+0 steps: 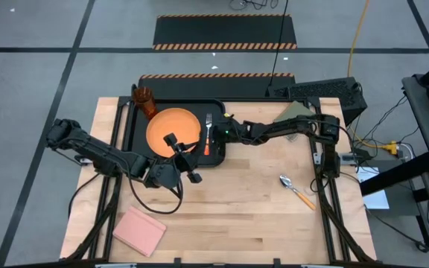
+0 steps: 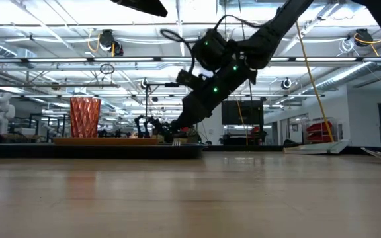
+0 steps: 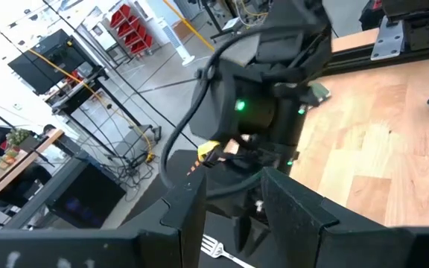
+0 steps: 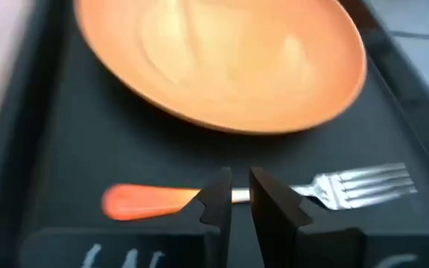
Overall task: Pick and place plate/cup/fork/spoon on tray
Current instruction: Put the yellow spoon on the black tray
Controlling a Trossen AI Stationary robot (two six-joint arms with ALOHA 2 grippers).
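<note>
No brand, label or writing can be read in any view. High view, left to right: a pink pad (image 1: 140, 231) lies flat near the front left corner of the pale wooden table (image 1: 237, 216). The left gripper (image 1: 187, 158) hovers over the front edge of the tray (image 1: 128, 130), its fingers (image 3: 186, 212) partly open with nothing between them. The cup (image 1: 145, 100) stands upright in the far left corner of the black tray. The plate (image 1: 173, 128) lies flat in the tray's middle, and the fork (image 1: 208, 134) lies flat just right of the plate, tines toward the far side, orange handle toward the front.

The right gripper (image 1: 216, 135) is lowered over the fork. In the right wrist view its fingers (image 4: 216, 199) stand almost together, a narrow gap between them, just above the fork's neck where handle meets metal; whether they touch the fork cannot be told. The spoon (image 1: 296, 190) lies on bare wood well right of the tray, near the right arm's base, bowl toward the tray. An olive-green pad (image 1: 293, 112) lies under the right arm at the far right of the table.

The floor is grey with dark lines and two black mats edged in orange-and-black stripes. The low view shows a large hall with ceiling lights, beams and cables behind the table.
</note>
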